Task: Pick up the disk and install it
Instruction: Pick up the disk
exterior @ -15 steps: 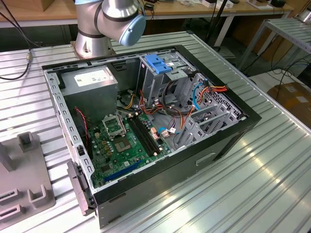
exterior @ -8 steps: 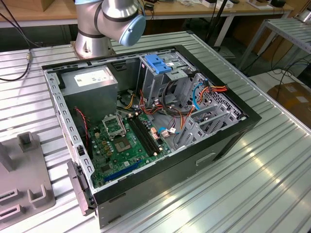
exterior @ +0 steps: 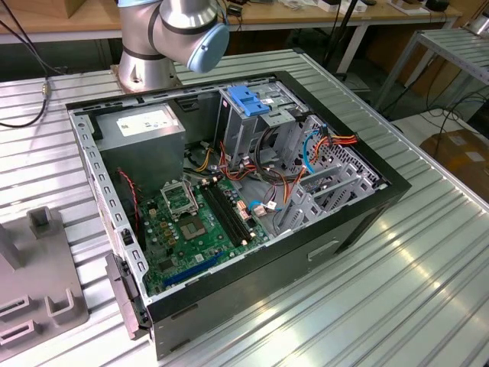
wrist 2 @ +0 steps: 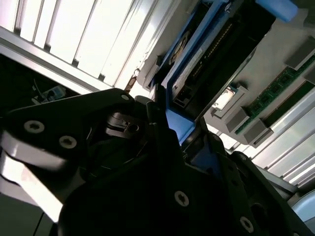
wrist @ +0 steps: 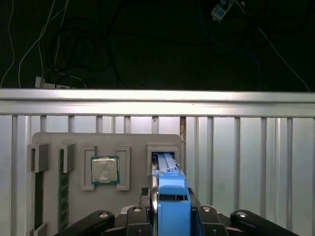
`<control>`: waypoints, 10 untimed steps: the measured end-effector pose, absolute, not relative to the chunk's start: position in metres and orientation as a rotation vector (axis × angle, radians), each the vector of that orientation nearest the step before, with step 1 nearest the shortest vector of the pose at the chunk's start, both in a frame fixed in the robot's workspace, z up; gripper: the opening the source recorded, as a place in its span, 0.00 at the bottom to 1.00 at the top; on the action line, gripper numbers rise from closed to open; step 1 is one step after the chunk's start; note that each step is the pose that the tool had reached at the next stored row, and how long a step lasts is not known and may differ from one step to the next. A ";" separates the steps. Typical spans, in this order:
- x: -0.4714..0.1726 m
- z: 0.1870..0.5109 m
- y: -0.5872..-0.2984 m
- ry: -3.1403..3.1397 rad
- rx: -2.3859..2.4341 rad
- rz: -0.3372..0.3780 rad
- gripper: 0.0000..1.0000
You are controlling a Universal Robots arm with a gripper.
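1. The gripper (wrist: 172, 209) is clamped on the disk (wrist: 172, 189), with its jaws pressed against both sides of the blue carrier.
2. The disk stands edge-on in that grip, and its far end is at a slot of the grey holder tray (wrist: 133, 142) just beyond.
3. It is probably stiff, dense and sensitive to shock, so the carrier's plastic edges look like the safest hold.
4. Farther off to one side, a processor chip (wrist: 105, 170) lies in the tray.

— Where does the exterior view sit?
— High, angled down on the open computer case (exterior: 252, 191), the arm base (exterior: 145, 61) far behind.
— And the wrist views?
— Both sit close above the grey tray (wrist: 74, 142); the second, tilted, seems to share the disk (wrist: 172, 206).
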State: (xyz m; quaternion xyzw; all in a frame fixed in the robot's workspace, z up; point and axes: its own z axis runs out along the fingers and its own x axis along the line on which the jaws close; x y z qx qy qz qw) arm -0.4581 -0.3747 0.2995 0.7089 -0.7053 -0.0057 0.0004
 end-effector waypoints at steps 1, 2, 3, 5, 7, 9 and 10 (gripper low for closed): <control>-0.458 0.299 -0.375 -2.221 2.220 -0.018 0.37; -0.458 0.299 -0.375 -2.266 2.175 -0.018 0.37; -0.458 0.299 -0.375 -2.253 2.188 -0.018 0.37; -0.458 0.299 -0.375 -2.253 2.189 -0.018 0.37; -0.458 0.299 -0.375 -2.252 2.190 -0.018 0.37; -0.458 0.299 -0.375 -2.252 2.190 -0.018 0.37; -0.458 0.299 -0.375 -2.252 2.190 -0.018 0.37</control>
